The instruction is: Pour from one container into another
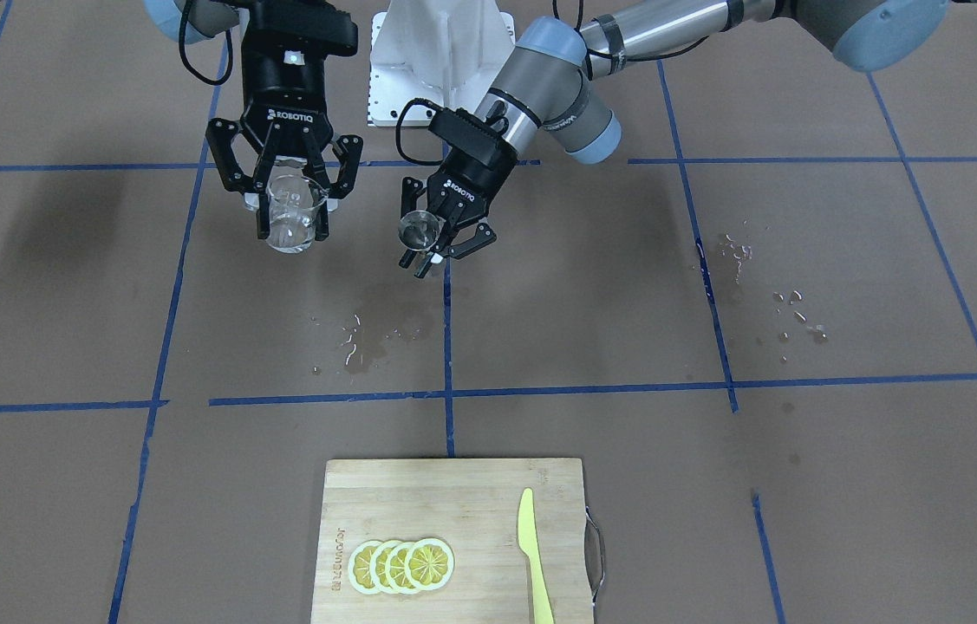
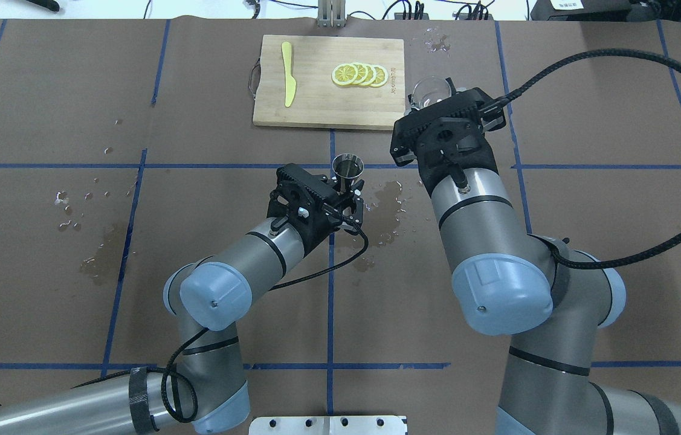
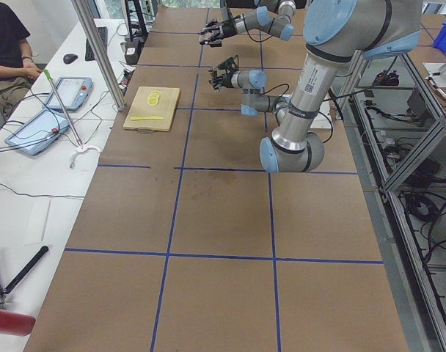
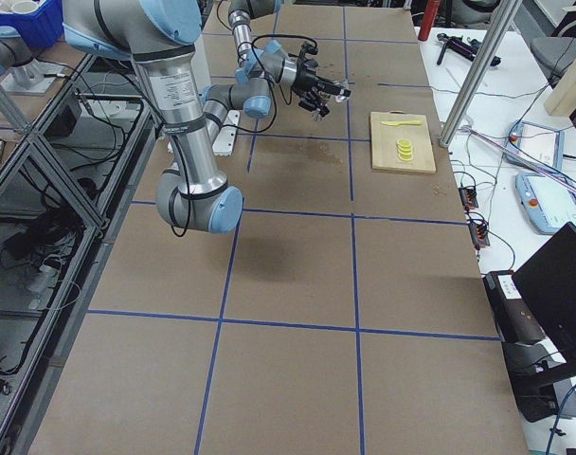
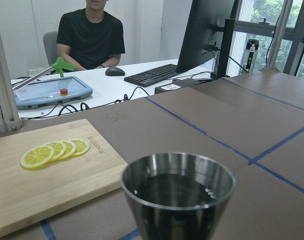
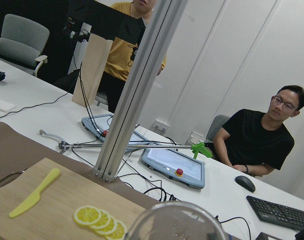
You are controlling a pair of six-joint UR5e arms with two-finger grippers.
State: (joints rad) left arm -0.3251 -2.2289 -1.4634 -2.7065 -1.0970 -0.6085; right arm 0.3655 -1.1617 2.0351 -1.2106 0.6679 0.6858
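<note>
The clear glass cup [image 1: 290,212] hangs above the table with my right gripper [image 1: 290,232] shut on it. Its rim [image 6: 174,222] fills the bottom of the right wrist view, and it shows past the wrist [image 2: 431,92] from overhead. The silver jigger [image 1: 419,228] is held off the table with my left gripper [image 1: 433,250] shut on its lower part. It stands upright [image 2: 347,166], and dark liquid shows inside its upper cone [image 5: 177,192]. Glass and jigger are apart, side by side near mid-table; neither touches the other.
A wooden cutting board [image 1: 471,494] with lemon slices [image 1: 401,565] and a yellow knife [image 1: 531,555] lies at the far table edge. Wet spots [image 1: 358,338] lie under the grippers, with more drops [image 1: 787,308] on my left side. One operator sits and another stands beyond the table [image 5: 92,35].
</note>
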